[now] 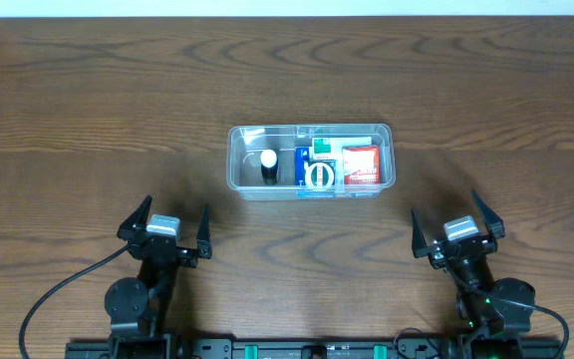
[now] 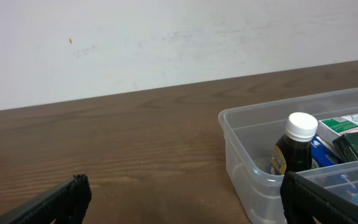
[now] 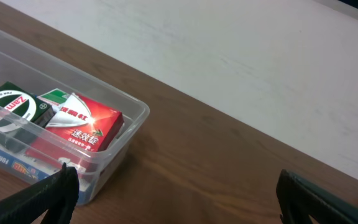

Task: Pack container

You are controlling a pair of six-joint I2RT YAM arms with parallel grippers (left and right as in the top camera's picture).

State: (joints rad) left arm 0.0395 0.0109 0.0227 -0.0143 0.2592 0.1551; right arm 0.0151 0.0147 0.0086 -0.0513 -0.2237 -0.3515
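- One clear rectangular plastic container point(image 1: 307, 128) sits mid-table, on the brown wooden table point(image 1: 88, 100).
- Inside: one white-capped dark bottle point(image 1: 268, 163), one red carton point(image 1: 361, 165), one green box point(image 1: 318, 177).
- Two tools, left tool point(image 1: 177, 205) and right tool point(image 1: 444, 203), both spread apart, empty.

The container point(image 1: 238, 170), a clear rectangular tub with rounded corners, sat upright at mid-bench, long side parallel to the near edge, holding a white-capped dark bottle and boxes.
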